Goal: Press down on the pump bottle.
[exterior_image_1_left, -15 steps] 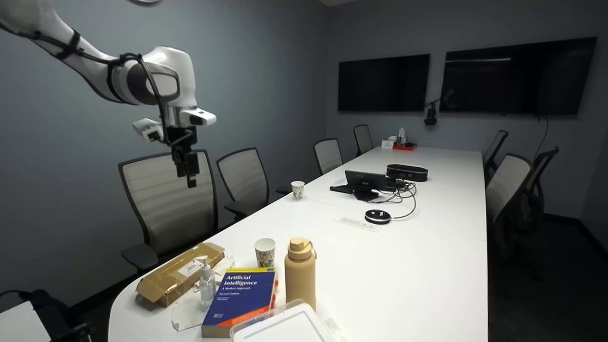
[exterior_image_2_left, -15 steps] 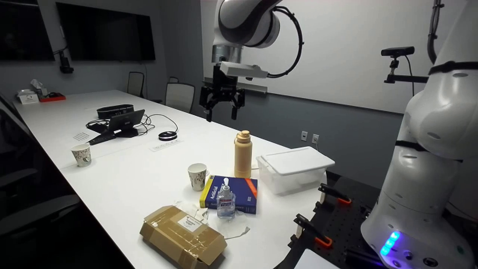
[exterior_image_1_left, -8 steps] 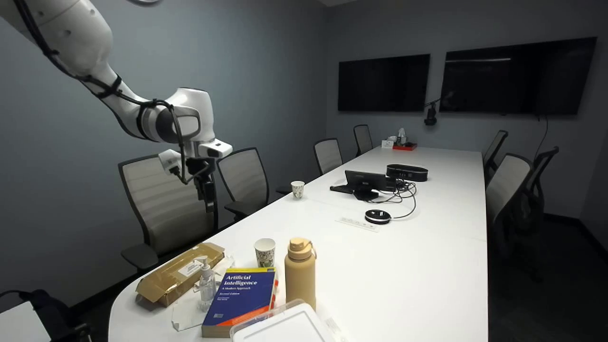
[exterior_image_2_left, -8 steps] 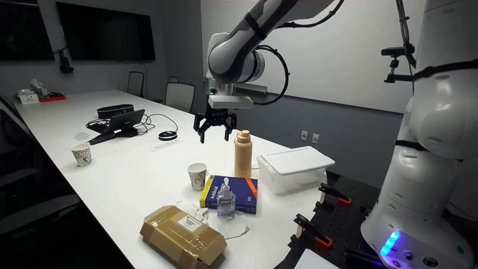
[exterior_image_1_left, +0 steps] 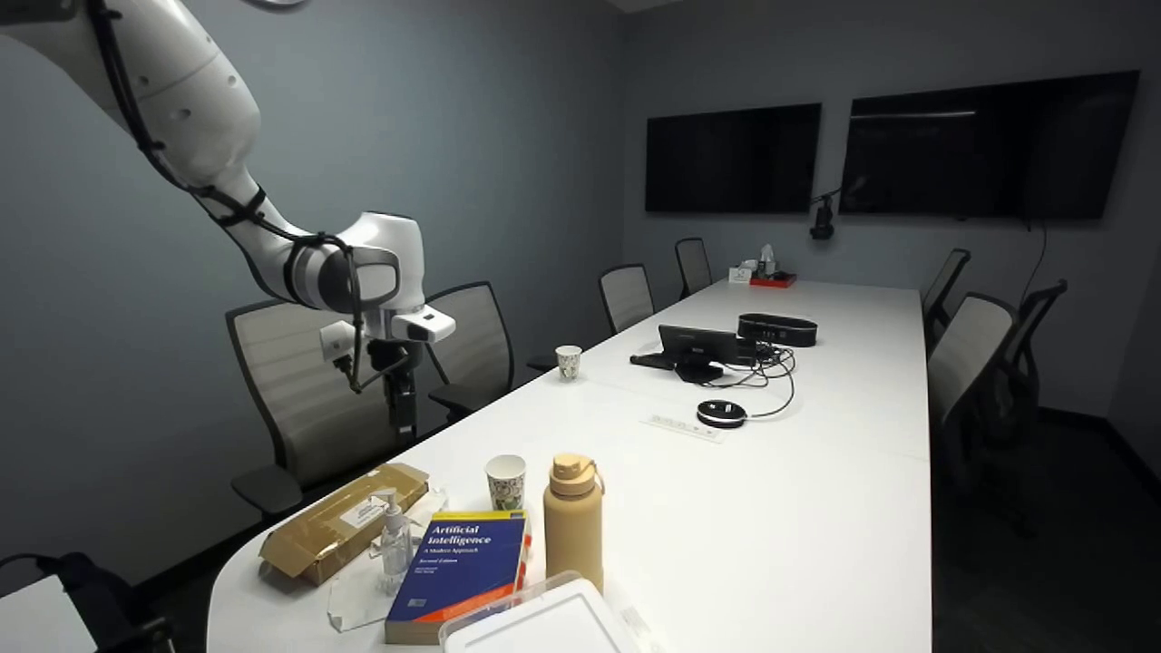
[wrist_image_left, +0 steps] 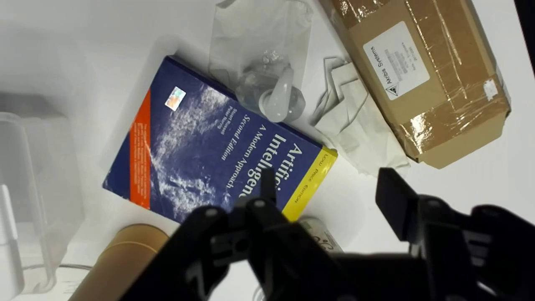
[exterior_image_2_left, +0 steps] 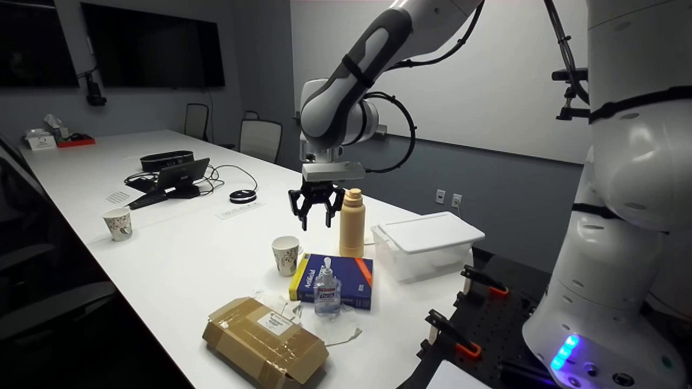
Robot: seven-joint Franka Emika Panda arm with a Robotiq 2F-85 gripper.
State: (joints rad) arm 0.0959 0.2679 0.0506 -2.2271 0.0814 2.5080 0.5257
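The pump bottle is a small clear sanitizer bottle with a white pump head, upright on a paper sheet. It shows in both exterior views and, from above, in the wrist view. My gripper is in the air above the table in both exterior views, higher than the bottle and apart from it. In the wrist view my gripper is open with nothing between its fingers. The bottle lies ahead of the fingertips there, near the top middle.
A blue book lies beside the pump bottle, and a cardboard box on its other side. A paper cup, a tall tan flask and a lidded plastic bin stand close by. Crumpled paper lies near the box.
My arm has come down a long way, and the gripper is lower and closer to the table objects. The gripper has begun to close. The bottle and other objects have not moved.
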